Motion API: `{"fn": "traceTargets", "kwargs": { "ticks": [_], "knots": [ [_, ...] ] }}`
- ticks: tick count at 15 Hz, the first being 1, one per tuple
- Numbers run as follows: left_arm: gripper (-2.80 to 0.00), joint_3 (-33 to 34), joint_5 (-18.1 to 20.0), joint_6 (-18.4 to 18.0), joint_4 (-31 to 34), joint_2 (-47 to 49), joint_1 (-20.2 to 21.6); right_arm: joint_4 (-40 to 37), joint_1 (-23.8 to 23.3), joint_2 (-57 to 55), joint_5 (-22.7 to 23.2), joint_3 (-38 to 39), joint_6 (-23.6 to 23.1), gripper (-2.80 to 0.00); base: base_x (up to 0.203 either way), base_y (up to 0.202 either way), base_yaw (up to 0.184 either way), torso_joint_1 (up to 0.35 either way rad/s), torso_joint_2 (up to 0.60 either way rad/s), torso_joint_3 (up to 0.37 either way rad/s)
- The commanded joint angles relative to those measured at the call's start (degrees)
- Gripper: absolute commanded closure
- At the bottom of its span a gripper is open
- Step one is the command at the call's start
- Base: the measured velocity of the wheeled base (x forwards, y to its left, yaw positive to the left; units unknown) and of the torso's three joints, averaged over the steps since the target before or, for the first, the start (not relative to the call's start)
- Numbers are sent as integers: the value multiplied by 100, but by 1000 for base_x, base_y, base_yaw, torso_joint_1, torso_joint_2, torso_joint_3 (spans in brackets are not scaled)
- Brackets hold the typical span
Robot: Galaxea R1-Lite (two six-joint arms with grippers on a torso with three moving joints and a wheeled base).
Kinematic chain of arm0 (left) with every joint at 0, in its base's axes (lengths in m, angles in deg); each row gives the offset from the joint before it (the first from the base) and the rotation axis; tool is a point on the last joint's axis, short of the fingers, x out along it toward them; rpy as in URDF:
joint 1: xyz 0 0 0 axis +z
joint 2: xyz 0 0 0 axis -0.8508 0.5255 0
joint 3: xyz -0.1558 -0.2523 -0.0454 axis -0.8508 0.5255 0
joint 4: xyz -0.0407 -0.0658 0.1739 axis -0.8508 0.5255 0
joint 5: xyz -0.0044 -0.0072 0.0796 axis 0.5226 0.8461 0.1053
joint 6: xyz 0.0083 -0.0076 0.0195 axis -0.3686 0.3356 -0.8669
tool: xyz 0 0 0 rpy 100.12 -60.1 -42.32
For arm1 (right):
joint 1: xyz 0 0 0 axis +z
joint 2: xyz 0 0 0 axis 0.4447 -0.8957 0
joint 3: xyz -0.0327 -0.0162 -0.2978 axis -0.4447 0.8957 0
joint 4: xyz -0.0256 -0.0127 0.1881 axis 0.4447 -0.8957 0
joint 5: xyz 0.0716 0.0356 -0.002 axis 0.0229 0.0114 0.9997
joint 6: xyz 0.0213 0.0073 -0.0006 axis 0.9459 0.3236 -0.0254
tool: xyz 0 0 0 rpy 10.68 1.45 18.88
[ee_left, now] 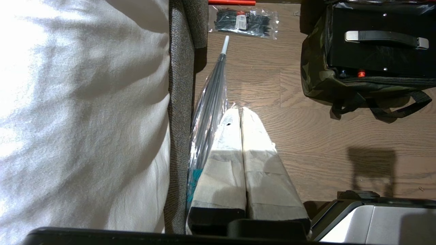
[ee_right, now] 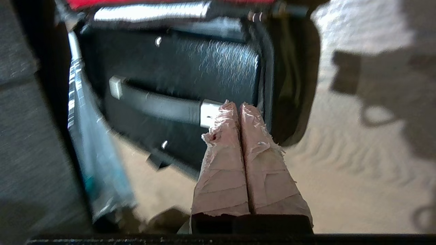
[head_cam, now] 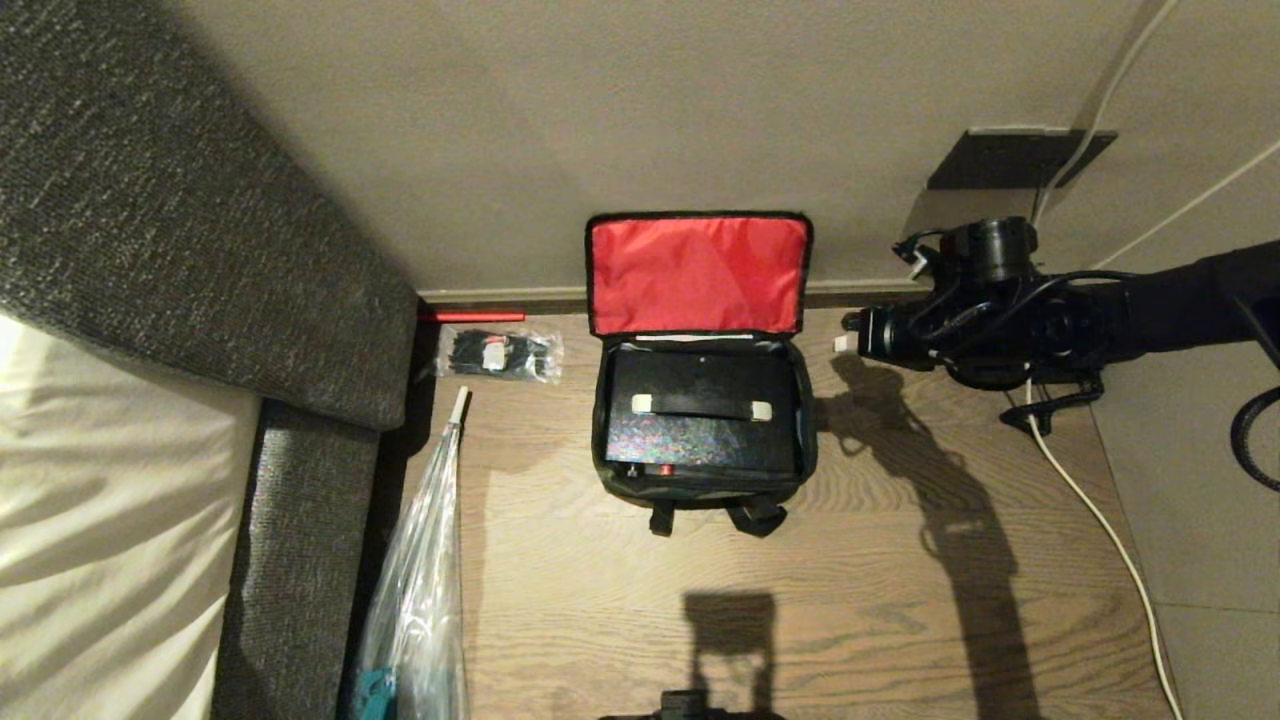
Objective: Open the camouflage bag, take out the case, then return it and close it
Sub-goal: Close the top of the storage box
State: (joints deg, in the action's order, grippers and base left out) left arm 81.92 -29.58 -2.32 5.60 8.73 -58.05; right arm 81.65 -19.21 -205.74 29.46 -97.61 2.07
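**A:** Where is everything right now?

**B:** The camouflage bag (head_cam: 700, 470) sits on the wooden floor (head_cam: 900, 600) with its red-lined lid (head_cam: 697, 272) flipped up against the wall. The case (head_cam: 700, 420) lies inside it, handle (head_cam: 700, 407) facing up. So the bag is open and the case is not yet out.

**A:** And the arms?

**B:** The right gripper (head_cam: 842, 345) hangs off to the bag's side, near its upper corner and clear of the fabric. Its jaws are pressed together, holding nothing. In the right wrist view, the handle's silver end (ee_right: 209, 110) lies just ahead of the tips. The left gripper (ee_left: 241, 110) is parked low beside the sofa (ee_left: 180, 102), well away from the bag, jaws also pressed together, a wrapped umbrella (ee_left: 211, 102) alongside them.

**A:** Which step is this?

**B:** Probably the approach for lifting the case out. Next, the right jaws would need to spread, travel over the bag's rim, straddle the handle, then pinch it.
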Motion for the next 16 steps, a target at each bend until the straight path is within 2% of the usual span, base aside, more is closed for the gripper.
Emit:
{"fn": "traceTargets", "kwargs": {
  "ticks": [1,2,16],
  "knots": [
    [0,9,-2,-2,0,-11,2,-13,-67,328,543,418,27,0,0,0,0,0,0,0],
    [0,9,6,-2,0,-11,2,-23,-145,417,755,460,40,0,0,0,0,0,0,0],
    [0,14,7,59,0,-11,2,-7,-148,628,750,867,-3,0,0,0,0,0,0,0]
  ]
}}
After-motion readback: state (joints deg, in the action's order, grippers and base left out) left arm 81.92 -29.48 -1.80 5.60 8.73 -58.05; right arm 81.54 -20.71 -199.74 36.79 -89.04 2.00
